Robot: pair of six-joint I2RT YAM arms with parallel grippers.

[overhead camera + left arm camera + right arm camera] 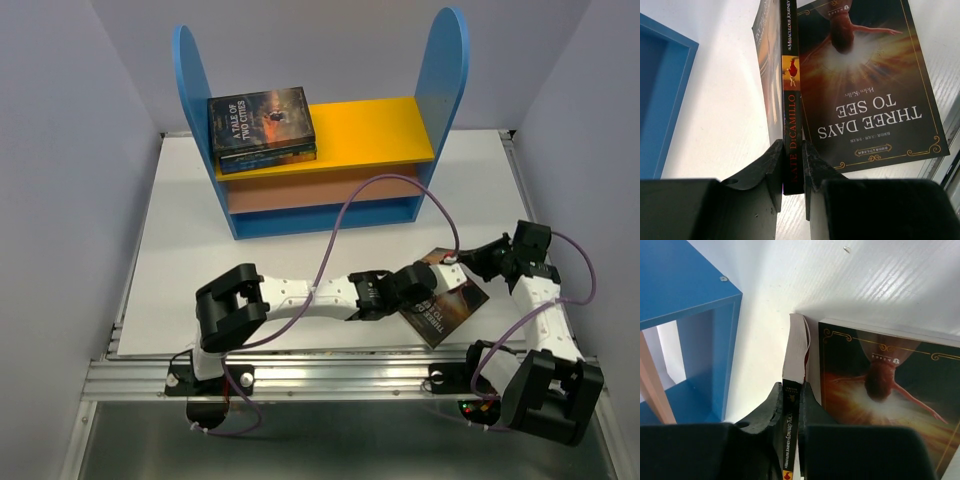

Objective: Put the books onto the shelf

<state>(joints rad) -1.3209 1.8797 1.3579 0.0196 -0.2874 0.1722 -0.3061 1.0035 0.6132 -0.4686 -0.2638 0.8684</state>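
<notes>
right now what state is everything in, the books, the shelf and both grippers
thin dark Kate DiCamillo paperback: on edge, clamped at both spine ends
Three Days to See paperback: lying flat, cover up, not held
stack of books topped by A Tale of Two Cities: flat on the shelf's upper board
blue-and-yellow shelf: upright
left gripper: shut on the DiCamillo paperback
right gripper: shut on the same paperback

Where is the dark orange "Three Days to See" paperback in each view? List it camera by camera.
Top external: the dark orange Three Days to See paperback lies flat at lower right, partly under the arms.
Left wrist: right half, title upside down, beside the clamped upright black-spined paperback.
Right wrist: lower right, cover partly cut off.
Shared landmark: the blue-sided shelf, left in both wrist views.
</notes>
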